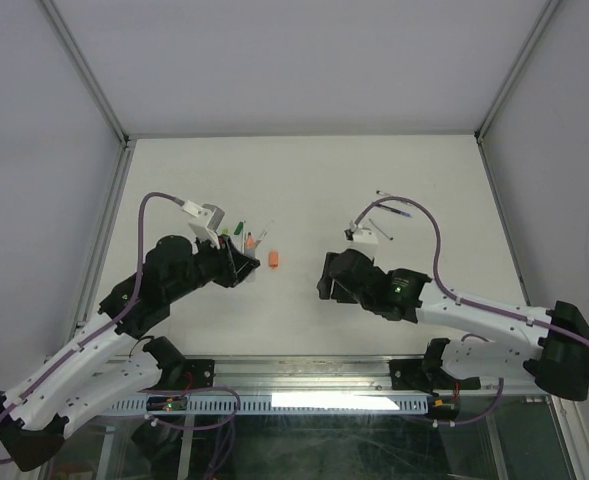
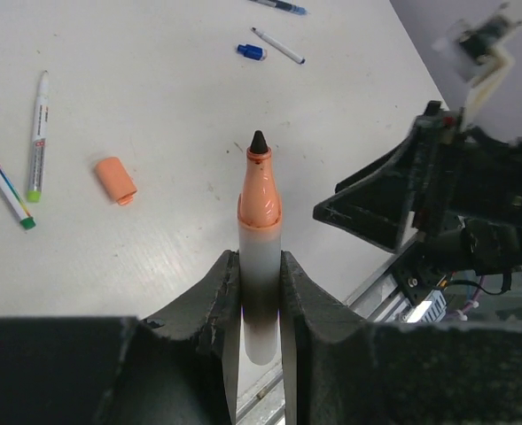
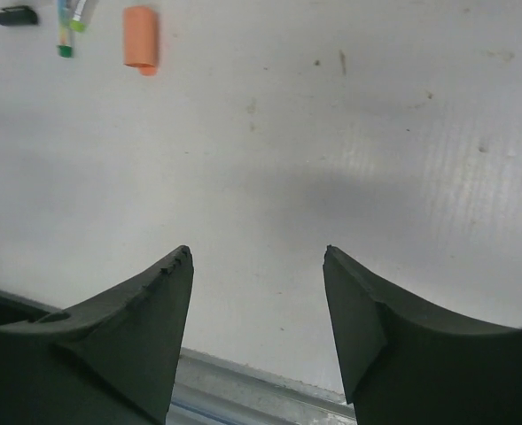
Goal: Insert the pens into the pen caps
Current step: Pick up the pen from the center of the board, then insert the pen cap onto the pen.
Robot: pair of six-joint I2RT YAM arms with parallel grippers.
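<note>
My left gripper clamped the pale grey marker with orange collar and black tip. The stubby orange plastic cap lay loose on the white table between my arms. My right gripper hung spread, empty; I judged it should pinch the cap's closed end. The table's near edge ran close; open room lay farther.

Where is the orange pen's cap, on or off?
Off. The pen shows a bare black tip; the orange cap lies apart on the table.

white tbl | on it: orange cap, blue cap, pens
</note>
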